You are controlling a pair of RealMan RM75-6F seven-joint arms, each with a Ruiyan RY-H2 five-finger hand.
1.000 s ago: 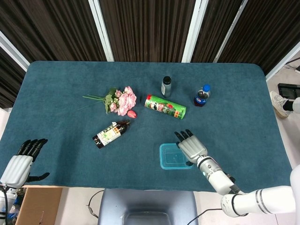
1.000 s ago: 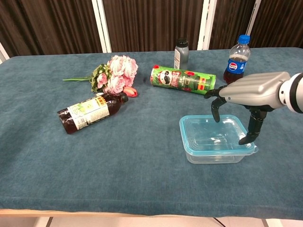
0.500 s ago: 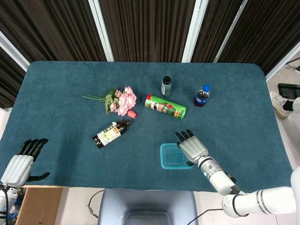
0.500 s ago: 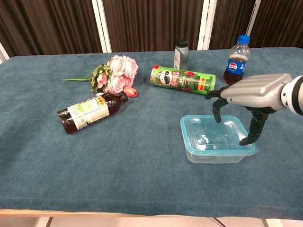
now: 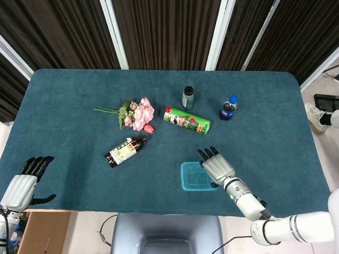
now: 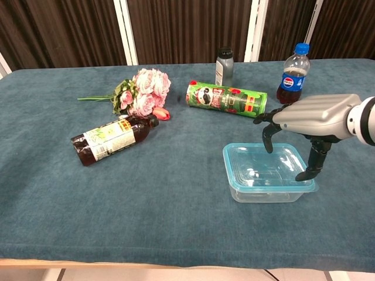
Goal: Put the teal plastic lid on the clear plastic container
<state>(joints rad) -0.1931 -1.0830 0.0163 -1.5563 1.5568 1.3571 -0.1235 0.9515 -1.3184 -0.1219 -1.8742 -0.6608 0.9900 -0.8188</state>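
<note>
Chest view, clear plastic container [image 6: 266, 173] with teal plastic lid [image 6: 234, 166] seated on top, right hand [image 6: 304, 120] spread above it, fingertips down.

The left hand [image 5: 20, 186] sits partly cut off at the head view's bottom-left edge.

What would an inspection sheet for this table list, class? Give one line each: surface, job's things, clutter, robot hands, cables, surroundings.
Surface: teal cloth, no spills seen.
Job's things: container near the front edge, teal lid on top; whether it is fully seated cannot be told.
Clutter: flowers, brown bottle lying down, green can lying down, grey bottle upright, cola bottle upright.
Robot hands: right robot hand above the container, fingers curled down at the lid; left robot hand off the near left corner, holding nothing.
Cables: cable below the front edge.
Surroundings: dark curtains, chair.
</note>
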